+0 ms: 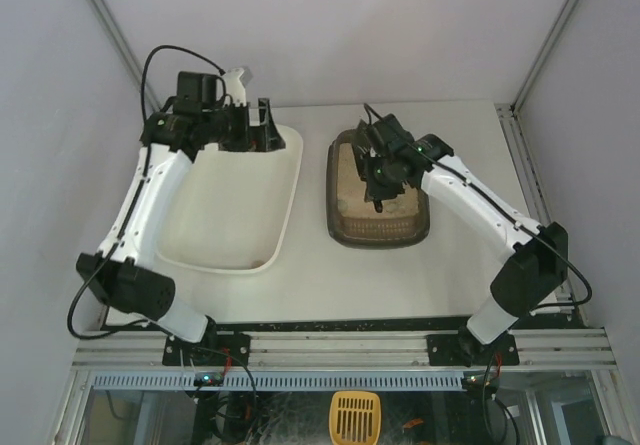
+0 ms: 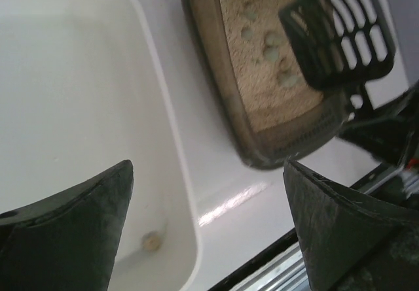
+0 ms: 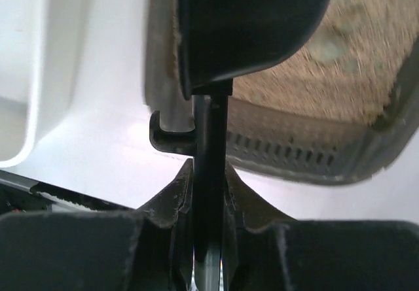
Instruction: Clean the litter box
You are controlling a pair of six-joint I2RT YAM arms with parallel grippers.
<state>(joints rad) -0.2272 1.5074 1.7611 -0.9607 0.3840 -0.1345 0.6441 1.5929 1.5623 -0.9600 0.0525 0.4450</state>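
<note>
Left gripper (image 2: 208,173): jaws wide apart, gripping nothing, over the far end of the white tray (image 1: 240,210).
Right gripper (image 3: 209,199): clamped on the handle of the black slotted scoop (image 2: 337,33), above the litter.
Litter box (image 1: 375,235): on the table, just right of the white tray, not touching it; the beige litter holds pale clumps (image 2: 272,46).
White tray: one small pellet (image 2: 152,240) inside.

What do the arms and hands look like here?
The left arm and right arm: white links, black joints, loose black cables. Small green lights dot the right wrist. The left hand and right hand: black, with dark wedge-shaped fingers.
</note>
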